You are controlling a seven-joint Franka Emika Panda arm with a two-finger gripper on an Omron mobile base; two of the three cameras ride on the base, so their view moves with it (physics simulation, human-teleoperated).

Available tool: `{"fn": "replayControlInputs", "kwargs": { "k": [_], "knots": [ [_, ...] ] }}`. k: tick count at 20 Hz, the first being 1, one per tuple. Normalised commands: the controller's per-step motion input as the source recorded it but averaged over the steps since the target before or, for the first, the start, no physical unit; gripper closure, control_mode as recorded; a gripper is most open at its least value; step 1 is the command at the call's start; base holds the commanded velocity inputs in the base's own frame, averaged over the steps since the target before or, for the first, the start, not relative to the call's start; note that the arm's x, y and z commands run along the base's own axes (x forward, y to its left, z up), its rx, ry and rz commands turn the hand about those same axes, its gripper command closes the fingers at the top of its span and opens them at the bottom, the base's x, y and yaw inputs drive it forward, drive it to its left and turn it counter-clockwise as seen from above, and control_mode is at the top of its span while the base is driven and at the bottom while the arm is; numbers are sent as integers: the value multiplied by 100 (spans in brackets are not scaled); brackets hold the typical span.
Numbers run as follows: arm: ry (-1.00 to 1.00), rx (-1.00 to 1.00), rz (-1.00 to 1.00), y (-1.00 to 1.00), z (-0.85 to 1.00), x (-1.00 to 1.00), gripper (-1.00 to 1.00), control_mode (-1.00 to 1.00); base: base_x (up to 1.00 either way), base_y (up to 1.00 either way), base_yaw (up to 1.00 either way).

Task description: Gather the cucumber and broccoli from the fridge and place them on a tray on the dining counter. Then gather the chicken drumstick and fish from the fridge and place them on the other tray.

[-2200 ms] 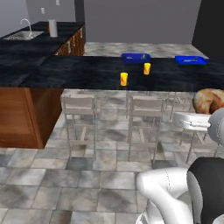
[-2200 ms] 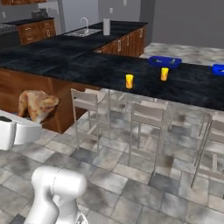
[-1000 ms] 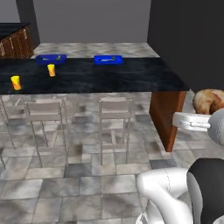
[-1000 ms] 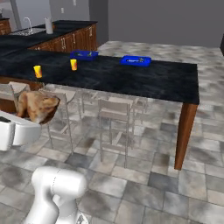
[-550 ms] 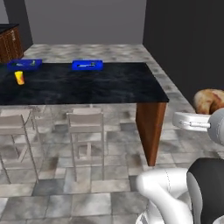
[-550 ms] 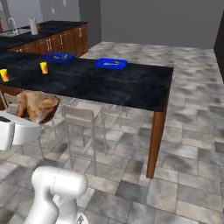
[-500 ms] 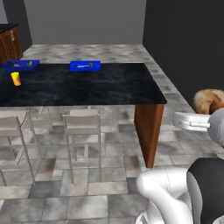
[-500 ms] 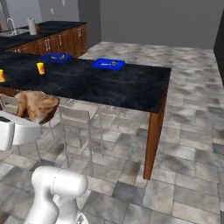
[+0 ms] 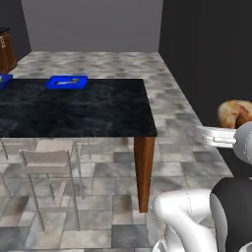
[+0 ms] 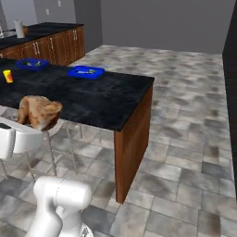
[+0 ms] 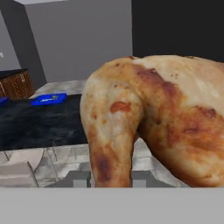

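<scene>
Pinching the chicken drumstick (image 11: 157, 122), the claw (image 10: 39, 121) hung off the bench (image 9: 88, 115). Blue tray (image 9: 67, 82) sat near the bench's far edge.

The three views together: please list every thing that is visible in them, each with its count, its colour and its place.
dining counter: one, black stone with a brown wooden leg, at the left in both base views.
trays: two, blue, on the counter's far side; the other is nearer the cabinets, each with small items inside, too small to name.
cup: one, yellow, on the counter at the left edge of the right base view.
stools: at least two, pale, under the counter.
cabinets: brown wood with a dark top, far left in the right base view.
floor: grey stone tiles.
chicken drumstick: one, orange-brown, held in the jaws.
gripper: one, white, jaws shut on the chicken drumstick.
</scene>
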Motion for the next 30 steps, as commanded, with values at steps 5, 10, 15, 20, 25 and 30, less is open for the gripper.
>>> {"fn": "replayControlInputs", "kwargs": {
  "k": [5,10,15,20,25,30],
  "knots": [
    [0,0,0,0,0,0,100,100,58,-100,9],
    [0,0,0,0,0,0,100,100,58,-100,10],
    [0,0,0,0,0,0,100,100,62,-99,12],
    [0,0,0,0,0,0,100,100,83,-80,15],
    [0,0,0,0,0,0,100,100,89,-71,18],
    [0,0,0,0,0,0,100,100,90,-64,21]
  ]
}}
